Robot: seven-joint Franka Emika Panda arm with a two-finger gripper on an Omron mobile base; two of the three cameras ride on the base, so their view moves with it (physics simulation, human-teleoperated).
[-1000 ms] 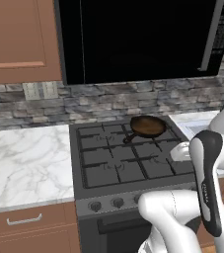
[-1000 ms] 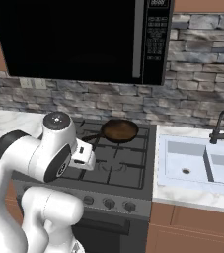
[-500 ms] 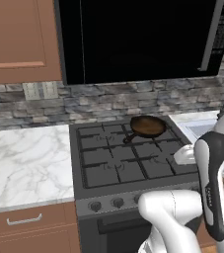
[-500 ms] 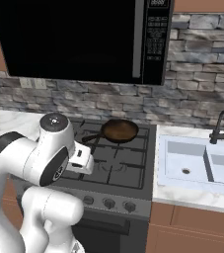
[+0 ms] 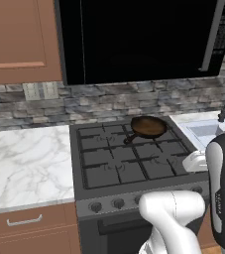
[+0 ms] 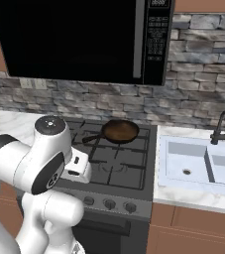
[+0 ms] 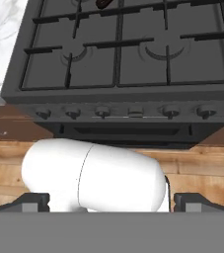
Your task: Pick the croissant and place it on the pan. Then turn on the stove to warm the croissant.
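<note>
Pan [image 5: 148, 127]: sitting empty on the stove [image 5: 129, 163], rear right burner. Pincer [image 7: 111, 200]: standing spread, holding nothing, facing the knobs [image 7: 102, 111].

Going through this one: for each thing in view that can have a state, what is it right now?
pan: empty, upright on the stove's back right burner, handle toward front left.
stove: no flame showing on any burner.
tool: open, holding nothing, hanging above the stove's front edge.
sink: basin empty, no water running from the faucet.
</note>
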